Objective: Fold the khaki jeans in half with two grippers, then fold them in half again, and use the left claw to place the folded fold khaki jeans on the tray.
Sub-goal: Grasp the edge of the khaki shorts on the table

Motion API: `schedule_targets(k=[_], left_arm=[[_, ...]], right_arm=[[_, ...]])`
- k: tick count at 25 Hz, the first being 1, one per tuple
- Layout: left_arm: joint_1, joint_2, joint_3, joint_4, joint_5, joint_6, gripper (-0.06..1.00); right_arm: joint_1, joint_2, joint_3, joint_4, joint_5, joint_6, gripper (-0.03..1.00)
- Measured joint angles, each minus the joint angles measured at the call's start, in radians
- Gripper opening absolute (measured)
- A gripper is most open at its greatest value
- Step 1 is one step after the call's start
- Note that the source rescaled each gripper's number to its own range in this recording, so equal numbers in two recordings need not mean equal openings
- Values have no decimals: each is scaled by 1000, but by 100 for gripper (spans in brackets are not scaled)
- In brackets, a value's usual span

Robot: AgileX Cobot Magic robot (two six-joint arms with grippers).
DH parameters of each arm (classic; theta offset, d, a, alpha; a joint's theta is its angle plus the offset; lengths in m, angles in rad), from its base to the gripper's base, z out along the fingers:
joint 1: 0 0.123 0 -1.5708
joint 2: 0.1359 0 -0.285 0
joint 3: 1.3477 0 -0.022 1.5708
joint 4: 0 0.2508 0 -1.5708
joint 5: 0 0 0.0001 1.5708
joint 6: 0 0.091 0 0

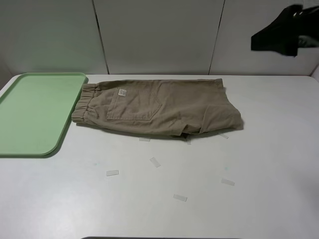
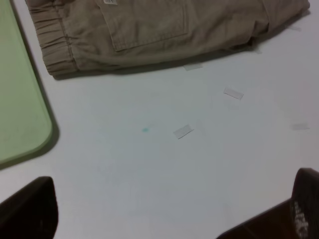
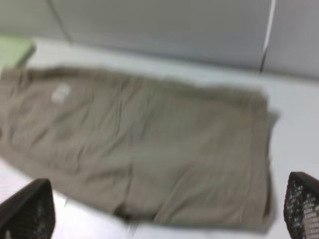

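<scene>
Left claw [image 2: 167, 205] and right claw [image 3: 167, 201] gape empty; creased khaki jeans [image 1: 159, 107] lie beside smooth tray [image 1: 30, 114].

Black blocky arm [image 1: 279, 32], dark dimpled pincer fingers [image 3: 301, 206]

Bright, even, diffuse light across the white matte surface [image 1: 269, 159]. Thin shadow lines the near edge of the khaki cotton shorts [image 1: 164, 107]. Right wrist view badly blurred; left wrist view slightly soft.
</scene>
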Motion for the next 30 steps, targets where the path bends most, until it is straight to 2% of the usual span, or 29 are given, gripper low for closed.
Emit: schedule_targets(k=[6,15,19,23,30], left_arm=[[0,0,0,0,0,0,93],[0,0,0,0,0,0,93],[0,0,0,0,0,0,93],[0,0,0,0,0,0,93],[0,0,0,0,0,0,93]], right_arm=[[5,153,0,12,14,-17,100],[48,366,-1,83,-134,-194,100],[49,475,-56,163,-172,-274,100],[29,585,-182,249,-110,-318,100],[-21,777,-453,309,106,-332,100]])
